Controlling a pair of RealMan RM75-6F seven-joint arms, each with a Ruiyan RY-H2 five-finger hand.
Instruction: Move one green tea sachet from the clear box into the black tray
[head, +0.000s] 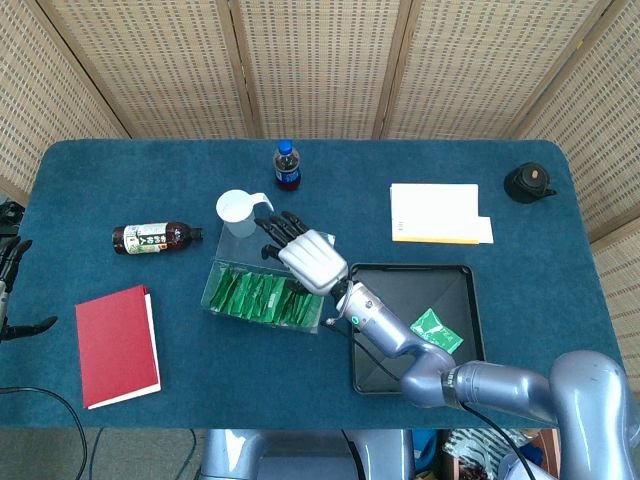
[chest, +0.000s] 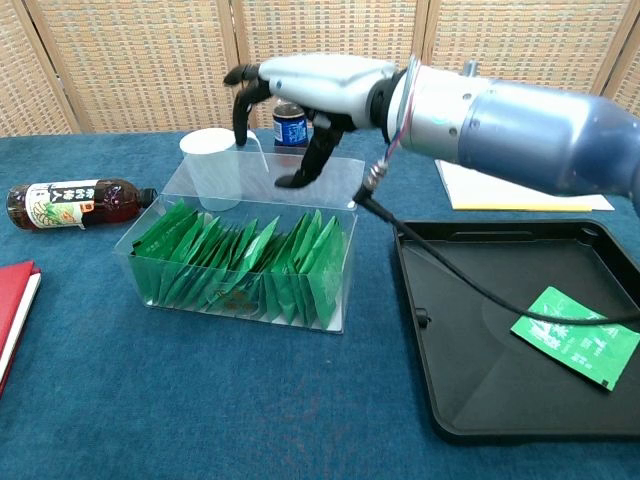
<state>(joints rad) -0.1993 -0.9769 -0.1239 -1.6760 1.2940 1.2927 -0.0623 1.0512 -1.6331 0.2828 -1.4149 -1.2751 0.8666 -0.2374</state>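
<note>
Fingers over sachet-filled clear box

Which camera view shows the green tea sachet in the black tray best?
The chest view: the sachet appears large, lying flat on the tray floor, with a pale pattern visible. In the head view it is only a small green square, with the right arm close beside it.

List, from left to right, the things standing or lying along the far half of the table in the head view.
brown bottle → white cup → blue-capped bottle → white notepad → black teapot
</note>
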